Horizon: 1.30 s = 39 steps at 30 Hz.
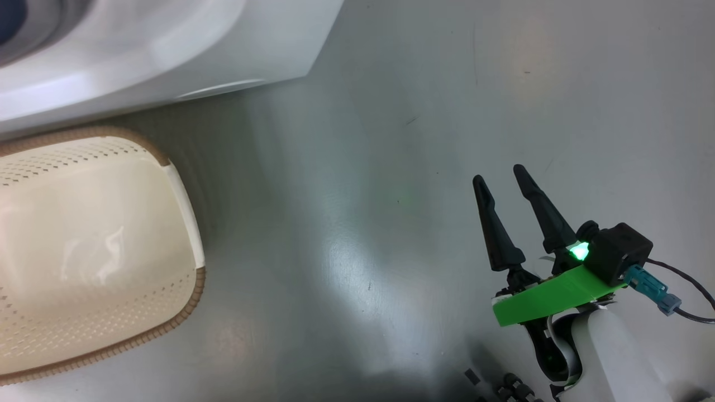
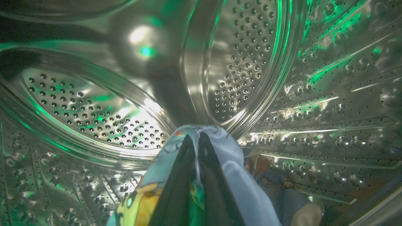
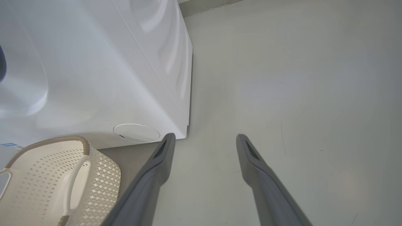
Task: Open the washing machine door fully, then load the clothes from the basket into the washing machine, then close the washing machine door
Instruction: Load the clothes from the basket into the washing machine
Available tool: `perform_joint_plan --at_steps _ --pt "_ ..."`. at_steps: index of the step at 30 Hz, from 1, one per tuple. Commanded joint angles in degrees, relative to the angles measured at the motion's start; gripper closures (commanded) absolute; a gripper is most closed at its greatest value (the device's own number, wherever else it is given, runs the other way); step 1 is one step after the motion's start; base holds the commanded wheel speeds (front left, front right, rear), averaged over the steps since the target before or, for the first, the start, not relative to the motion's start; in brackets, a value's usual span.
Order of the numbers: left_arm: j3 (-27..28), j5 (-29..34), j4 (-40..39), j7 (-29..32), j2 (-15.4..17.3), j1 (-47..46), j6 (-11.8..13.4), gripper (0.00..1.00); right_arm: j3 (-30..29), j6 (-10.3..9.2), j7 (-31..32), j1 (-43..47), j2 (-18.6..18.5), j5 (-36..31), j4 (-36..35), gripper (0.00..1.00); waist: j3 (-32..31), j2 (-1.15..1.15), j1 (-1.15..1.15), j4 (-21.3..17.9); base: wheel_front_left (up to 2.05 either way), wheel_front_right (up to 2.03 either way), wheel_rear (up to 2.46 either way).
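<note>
Left pincer (image 2: pixel 195 138) pinched tight on clothes (image 2: pixel 234 157), deep in washing machine (image 2: pixel 248 62) drum, at 6 o'clock of wrist view. Fabric judged light, soft, limp (bunched fold gave best hold). Right pincer (image 1: pixel 499 174) spread wide, empty, at 4 o'clock of head view.

The head view was bright and even: the glossy grey floor (image 1: pixel 402 139) carried a soft white glare patch, and a green lamp (image 1: pixel 580 251) glowed sharply. The washing machine (image 1: pixel 223 50) looked washed-out and slightly blurred. Inside the drum (image 2: pixel 314 110) the left wrist view was dim, tinted green, with white sparkles on the steel; the clothes (image 2: pixel 238 163) nearest the lens were soft. The right wrist view was evenly lit, its edges bowed by the wide lens.
</note>
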Motion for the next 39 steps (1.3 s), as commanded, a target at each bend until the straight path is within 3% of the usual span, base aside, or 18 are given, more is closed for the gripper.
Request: perform_joint_plan --at_steps 1,10,15,16,17,18,31,39 --pt "0.43 0.85 -2.23 -0.42 3.51 -1.02 0.45 1.0 1.49 0.57 -0.69 0.97 0.29 1.14 -1.0 0.0 0.08 0.0 0.0 -0.11 0.0 0.0 0.0" --pt "1.18 1.99 -13.72 -0.76 4.02 2.19 2.78 1.0 1.5 0.57 -0.69 0.43 0.29 1.61 -0.85 0.0 0.23 0.0 0.0 -0.3 0.0 0.0 0.0" --pt "1.75 1.05 -9.95 -0.76 3.45 4.51 3.33 1.0 1.74 0.57 -0.69 0.42 0.29 1.69 -0.32 0.0 -0.32 0.0 0.0 -0.15 0.0 0.0 0.0" --pt "1.73 0.8 -8.7 -0.69 3.36 4.55 3.22 0.85 1.81 0.57 -0.69 0.45 0.29 1.72 -0.23 0.0 -0.44 0.0 0.0 -0.13 0.0 0.0 0.0" --pt "1.66 0.64 -7.63 -0.61 3.32 4.51 3.12 0.59 1.84 0.57 -0.69 0.47 0.29 1.74 -0.15 0.0 -0.53 0.0 0.0 -0.11 0.0 0.0 0.0" --pt "1.71 0.36 -6.57 -0.39 3.27 4.32 3.03 0.0 1.82 0.57 -0.69 0.48 0.29 1.75 -0.09 0.0 -0.62 0.0 0.0 -0.07 0.0 0.0 0.0" --pt "1.29 -2.07 0.36 1.17 1.77 4.99 2.45 0.0 0.78 0.57 -0.69 0.84 0.29 1.4 0.08 0.0 -3.17 0.0 0.0 1.06 0.0 0.0 0.0" --pt "0.55 -2.76 1.16 -0.18 0.2 10.83 2.81 0.0 -0.75 0.57 -0.69 2.42 0.29 -0.2 0.5 0.0 -7.73 0.0 0.0 2.96 0.0 0.0 0.0"
